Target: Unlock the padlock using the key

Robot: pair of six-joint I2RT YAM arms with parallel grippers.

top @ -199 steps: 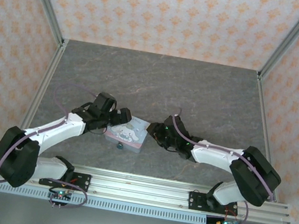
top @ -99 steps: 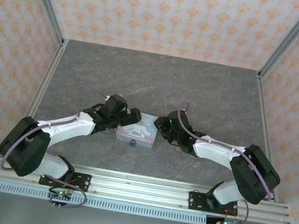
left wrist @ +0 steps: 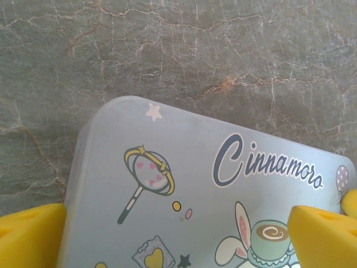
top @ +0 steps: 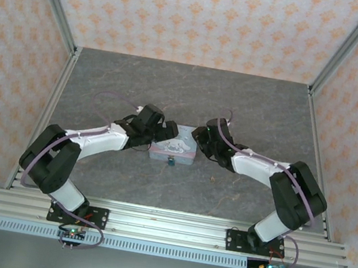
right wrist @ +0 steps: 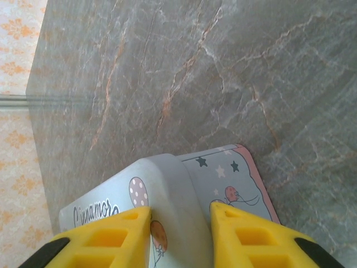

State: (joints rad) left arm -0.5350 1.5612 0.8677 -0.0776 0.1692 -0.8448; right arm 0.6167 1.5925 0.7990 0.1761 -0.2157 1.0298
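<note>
Grey marble table (top: 239,103): left gripper (left wrist: 175,211) held spread wide over tin (top: 175,149); tin edge pinched by right gripper (right wrist: 181,208); padlock (top: 171,161) at tin's near side.

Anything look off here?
Nothing spilled or damaged. Odd bit: both grippers are on the tin, not the padlock at its near edge. The left gripper sits wide open over it, and the right gripper pinches one corner.
</note>
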